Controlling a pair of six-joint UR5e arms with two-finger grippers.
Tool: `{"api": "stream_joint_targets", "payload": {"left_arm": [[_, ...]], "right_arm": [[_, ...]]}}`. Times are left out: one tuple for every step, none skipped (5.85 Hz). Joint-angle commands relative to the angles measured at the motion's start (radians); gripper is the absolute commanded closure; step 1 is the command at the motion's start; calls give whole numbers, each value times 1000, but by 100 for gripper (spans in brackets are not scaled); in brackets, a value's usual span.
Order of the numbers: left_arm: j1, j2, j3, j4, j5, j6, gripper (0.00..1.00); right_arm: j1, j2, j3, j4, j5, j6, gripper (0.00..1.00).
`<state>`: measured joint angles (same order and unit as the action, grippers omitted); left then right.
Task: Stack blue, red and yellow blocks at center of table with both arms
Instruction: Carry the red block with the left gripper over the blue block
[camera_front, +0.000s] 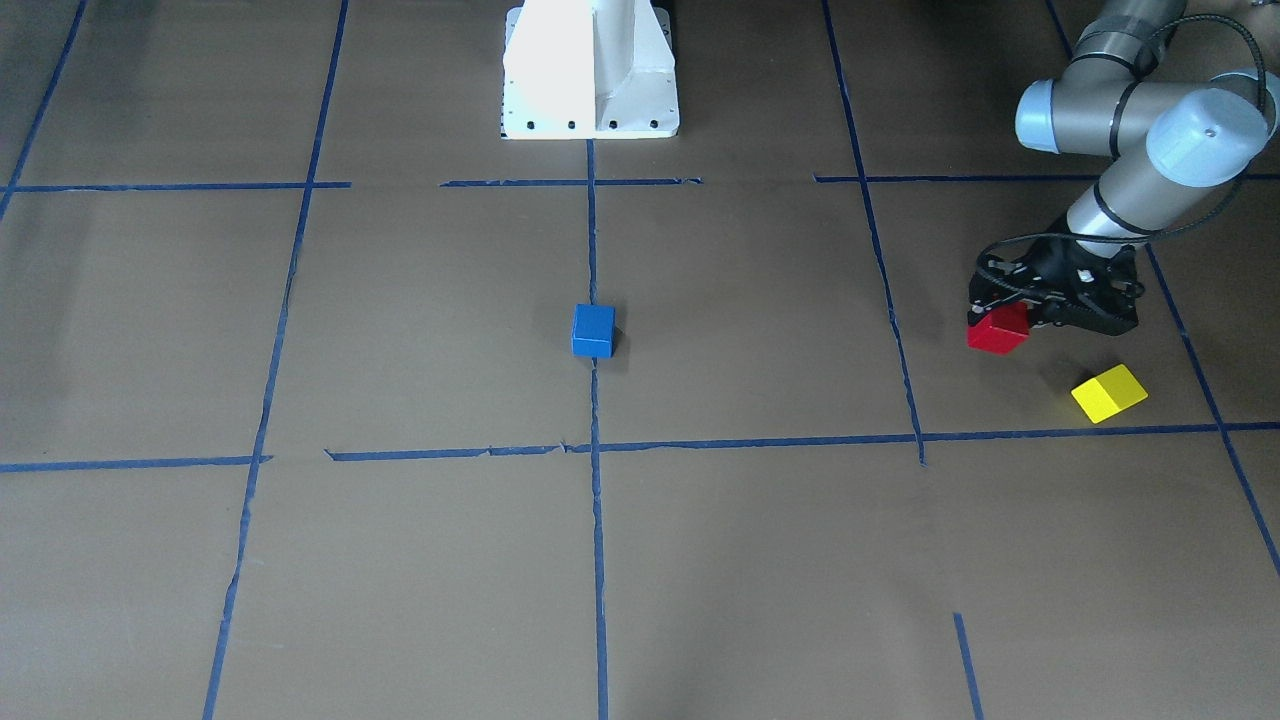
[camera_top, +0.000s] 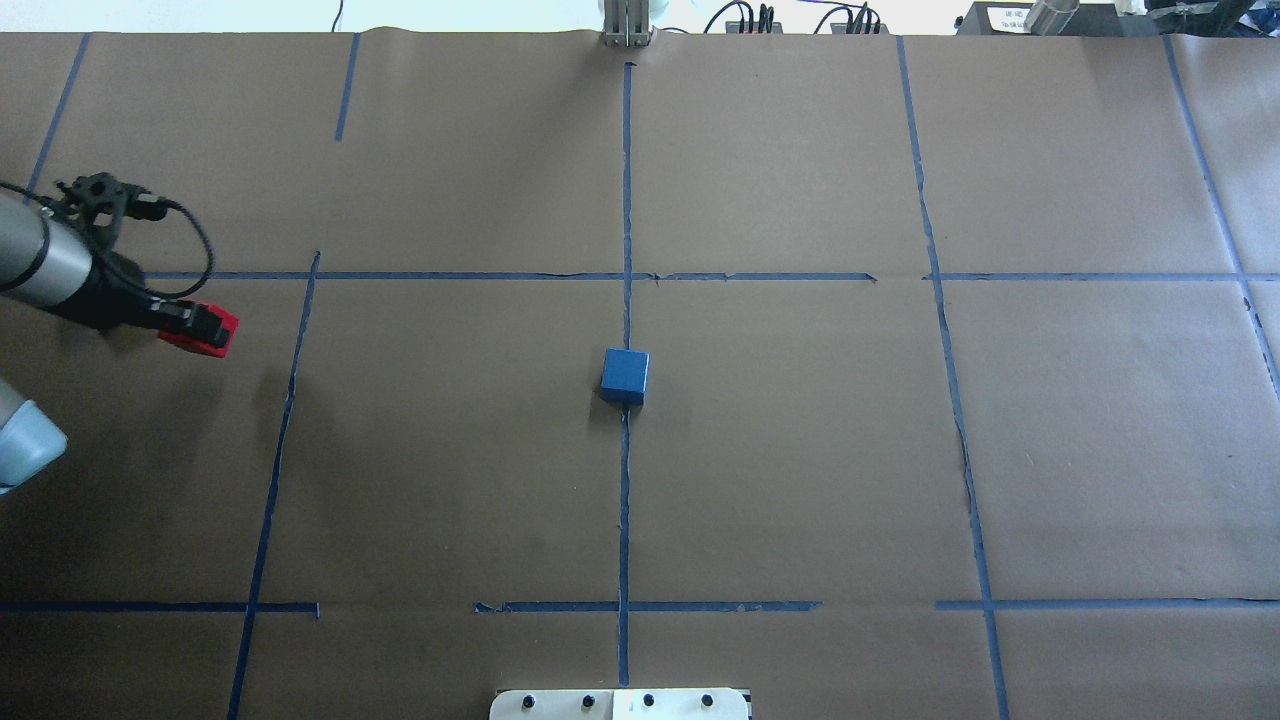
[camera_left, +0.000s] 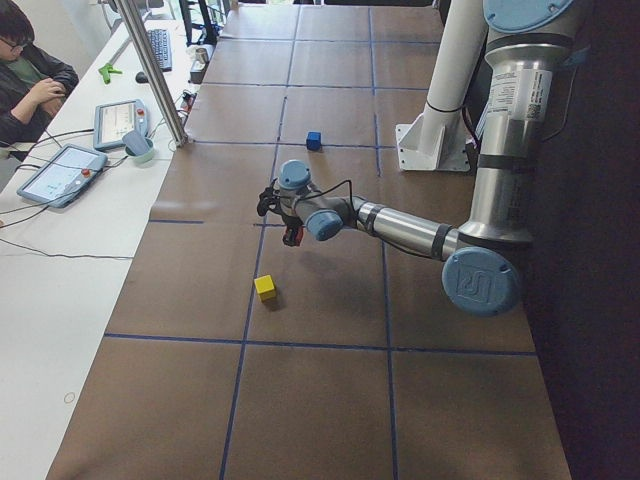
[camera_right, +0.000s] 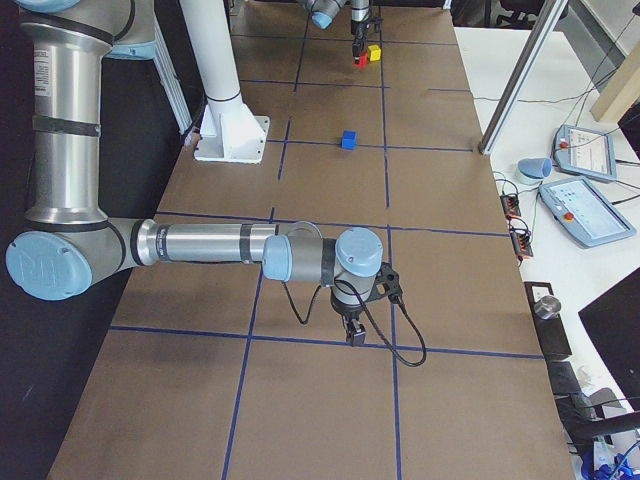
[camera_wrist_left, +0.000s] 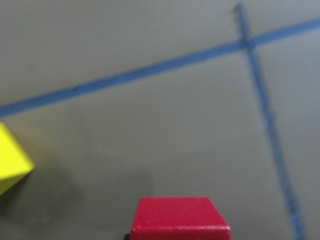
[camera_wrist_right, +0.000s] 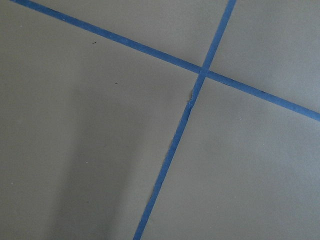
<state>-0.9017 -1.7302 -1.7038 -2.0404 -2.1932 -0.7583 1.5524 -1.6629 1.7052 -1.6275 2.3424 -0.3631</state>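
**Q:** Entry 1. Where is the red block?
**A:** You see the red block (camera_front: 998, 330) gripped between the left fingers (camera_top: 185, 317), which are closed onto its sides. It hangs clear of the bench (camera_front: 760, 300); in the overhead view its shadow falls apart from it. It is out toward the robot's left end of the bench, well apart from the centre.

**Q:** Entry 2. The other two blocks?
**A:** The yellow block (camera_front: 1109, 392) lies on the bench near the red block, on your side of it and not touching. It is turned at an angle to the tape lines (camera_front: 597, 520). The blue block (camera_top: 625, 376) sits at the centre of the bench, on the long middle tape line.

**Q:** Entry 3. The right arm?
**A:** The right fingers (camera_right: 352, 333) point down, high over the bench at the robot's right end, near a tape crossing and well apart from all three blocks. They show only in the right side view, so you cannot tell whether they stand wide or narrow. The right wrist camera shows only brown paper and a tape crossing.
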Motion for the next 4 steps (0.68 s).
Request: {"api": "stream_joint_targets", "payload": {"left_arm": [[149, -259, -8, 234, 48, -248, 97], [229, -407, -1, 400, 169, -316, 97], [310, -525, 13, 514, 240, -387, 97], [375, -608, 57, 517, 304, -445, 97]], "right_arm": [[0, 0, -1, 0, 0, 1, 0], [0, 0, -1, 0, -2, 1, 0], [0, 0, -1, 0, 0, 1, 0], [0, 0, -1, 0, 0, 1, 0]]}}
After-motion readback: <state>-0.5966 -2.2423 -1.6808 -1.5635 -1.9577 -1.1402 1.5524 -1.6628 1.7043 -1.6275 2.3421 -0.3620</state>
